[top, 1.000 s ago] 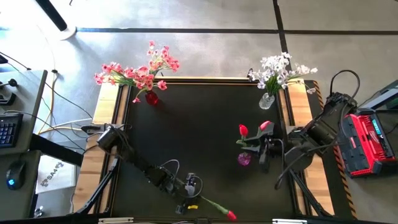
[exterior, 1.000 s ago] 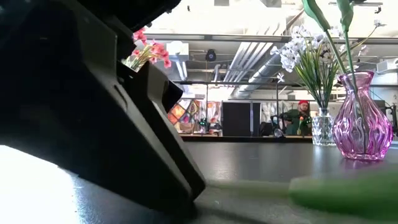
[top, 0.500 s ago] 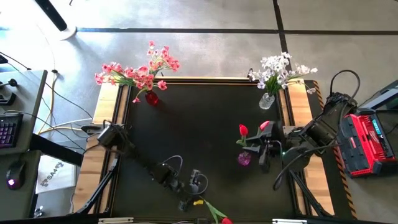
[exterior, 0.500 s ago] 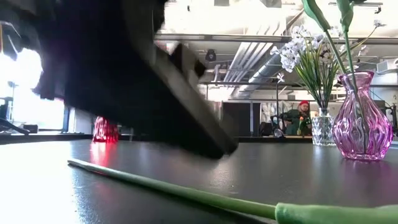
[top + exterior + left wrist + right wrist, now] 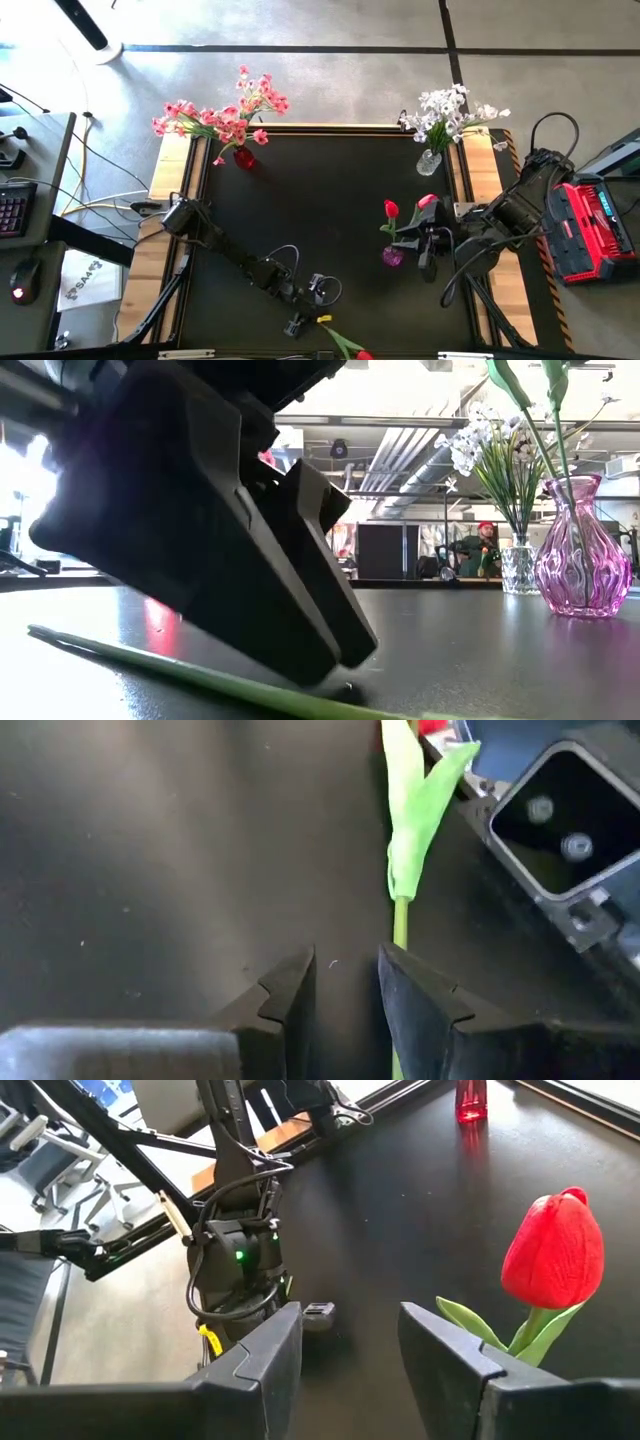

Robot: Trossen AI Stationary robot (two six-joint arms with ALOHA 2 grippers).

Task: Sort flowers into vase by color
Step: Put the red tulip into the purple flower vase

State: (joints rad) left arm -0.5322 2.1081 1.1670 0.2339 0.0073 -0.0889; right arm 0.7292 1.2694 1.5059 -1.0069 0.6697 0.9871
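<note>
While the left gripper (image 5: 345, 982) hangs low over the black table (image 5: 330, 200), its fingers stand slightly apart and grip nothing. Just beside one fingertip lies the loose tulip's stem (image 5: 400, 920), running away from the gripper. Well apart, the right gripper (image 5: 428, 245) waits parted beside the purple vase (image 5: 392, 255), which holds two red tulips (image 5: 391, 209).
</note>
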